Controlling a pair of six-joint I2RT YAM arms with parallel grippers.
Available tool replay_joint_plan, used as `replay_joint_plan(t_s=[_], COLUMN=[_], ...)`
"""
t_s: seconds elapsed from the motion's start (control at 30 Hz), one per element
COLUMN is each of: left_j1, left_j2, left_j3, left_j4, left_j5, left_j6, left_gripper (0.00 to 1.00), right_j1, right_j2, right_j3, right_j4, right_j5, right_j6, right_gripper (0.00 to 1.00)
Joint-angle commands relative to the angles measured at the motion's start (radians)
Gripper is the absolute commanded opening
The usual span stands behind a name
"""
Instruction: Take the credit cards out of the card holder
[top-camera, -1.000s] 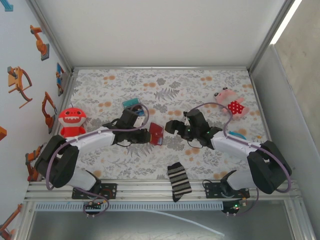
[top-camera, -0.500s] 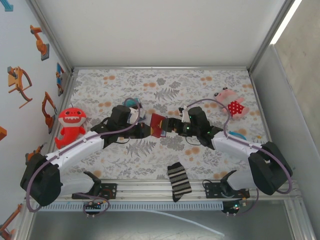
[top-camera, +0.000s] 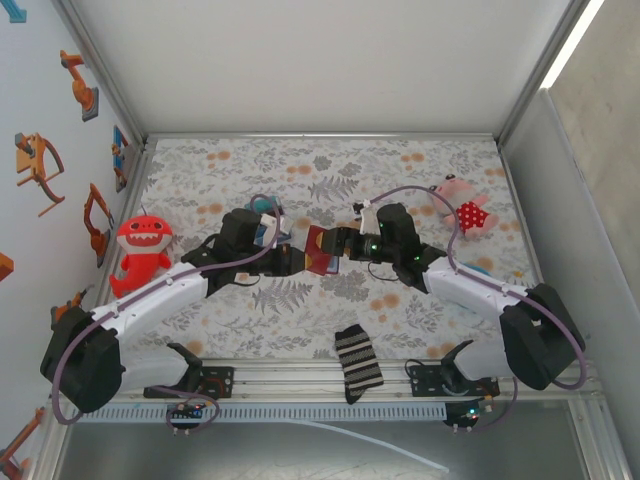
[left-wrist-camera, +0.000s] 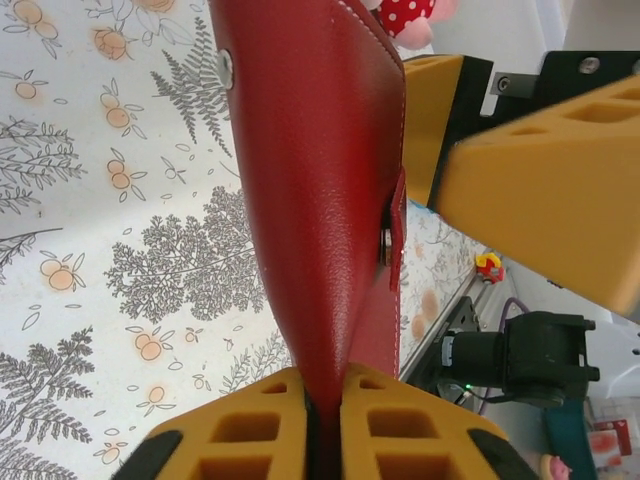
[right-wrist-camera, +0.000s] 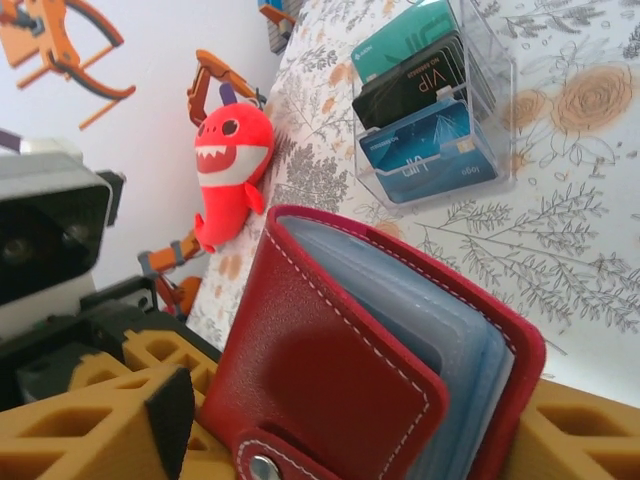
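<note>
Card holder (top-camera: 320, 250) at frame centre, snapped shut. My left end effector (left-wrist-camera: 323, 420) clamps one edge; right end effector (right-wrist-camera: 340, 440) straddles it, grip unconfirmed. I should pinch the snap tab (right-wrist-camera: 300, 455) squarely.

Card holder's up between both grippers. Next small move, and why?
Probably close the right gripper on the cover edge by the snap tab, then peel it open: the left gripper clamps one end of the card holder, the holder is folded, and the right jaws flank it.
</note>
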Motion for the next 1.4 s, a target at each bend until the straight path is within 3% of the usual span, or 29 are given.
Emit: replay_joint_plan(t_s=[0.0,0.23,0.37,0.47,0.63,0.83,0.9,1.03,1.23,1.37], left_j1=[0.001,0.000,0.001,0.003,0.014,0.041,0.044,0.055,0.063,0.064], left_j2=[0.003,0.040,0.045,0.036,-0.041,-0.225,-0.281,-0.361,-0.360,-0.358], left_j3=[0.011,-0.005,-0.008,-0.013,-0.046,-0.128,-0.150,-0.212,-0.221,-0.239], left_j4=[0.057,0.158,0.180,0.174,0.139,0.129,0.139,0.249,0.361,0.463], left_j5=[0.035,0.033,0.023,0.011,-0.045,-0.250,-0.302,-0.266,-0.063,0.014], left_j6=[-0.016,-0.061,-0.066,-0.055,-0.012,0.011,0.014,0.044,0.064,0.025], left_gripper=[0.18,0.30,0.49,0.57,0.75,0.83,0.91,0.90,0.82,0.77], right_j1=[0.003,0.003,0.003,0.003,0.000,-0.013,-0.016,-0.019,-0.019,-0.017], right_j2=[0.000,0.001,-0.003,-0.010,-0.037,-0.049,-0.044,-0.031,0.013,0.035], right_j3=[0.035,0.024,0.022,0.025,0.031,0.059,0.080,0.120,0.147,0.160], right_j4=[0.031,0.085,0.092,0.092,0.078,0.080,0.081,0.114,0.319,0.399], right_j5=[-0.026,-0.035,-0.028,-0.027,-0.016,-0.065,-0.097,-0.176,-0.325,-0.374], right_j6=[0.001,0.039,0.043,0.041,0.027,0.033,0.038,0.062,0.186,0.246], right_gripper=[0.55,0.37,0.25,0.18,0.16,0.16,0.16,0.15,0.15,0.13])
